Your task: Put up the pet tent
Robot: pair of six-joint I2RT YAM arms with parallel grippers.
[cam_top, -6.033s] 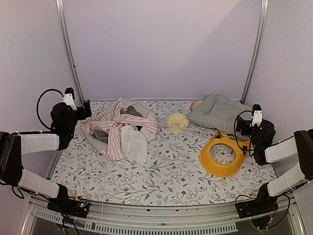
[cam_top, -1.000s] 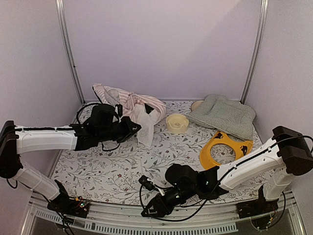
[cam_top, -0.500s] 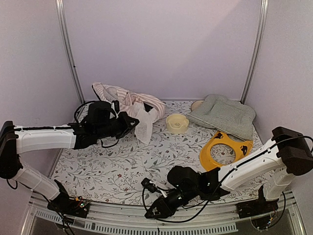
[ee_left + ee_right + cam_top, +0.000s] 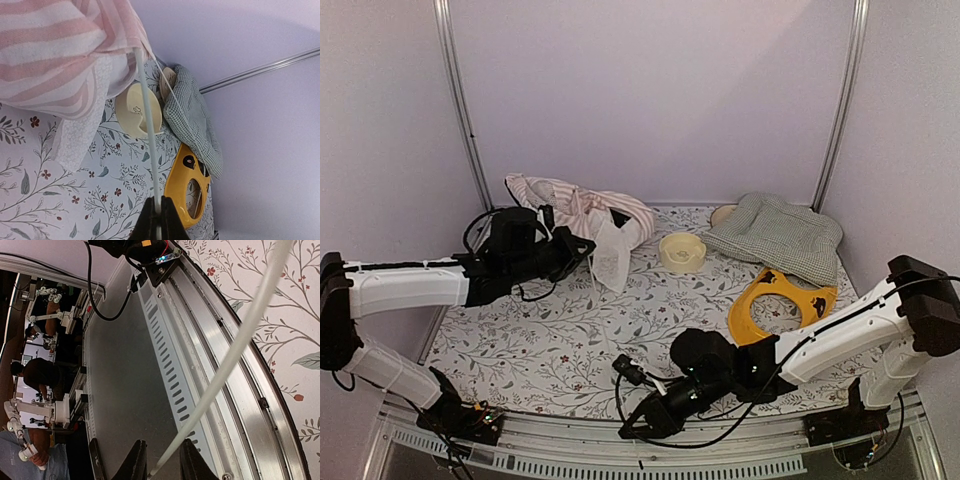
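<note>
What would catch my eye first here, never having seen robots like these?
The pink-and-white striped pet tent, a crumpled bundle at the table's back left, stands out most. The left gripper beside it pinches a thin white pole coming out of the fabric, while the right gripper at the near edge has its jaws apart around a second stretch of pole. A bright yellow ring lies on the right.

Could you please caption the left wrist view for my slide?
Left gripper pinching a white pole of the pet tent.

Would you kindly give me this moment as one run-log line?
left fingers: shut on tent pole | right fingers: open around pole tip | pet tent: bunched, back left
</note>
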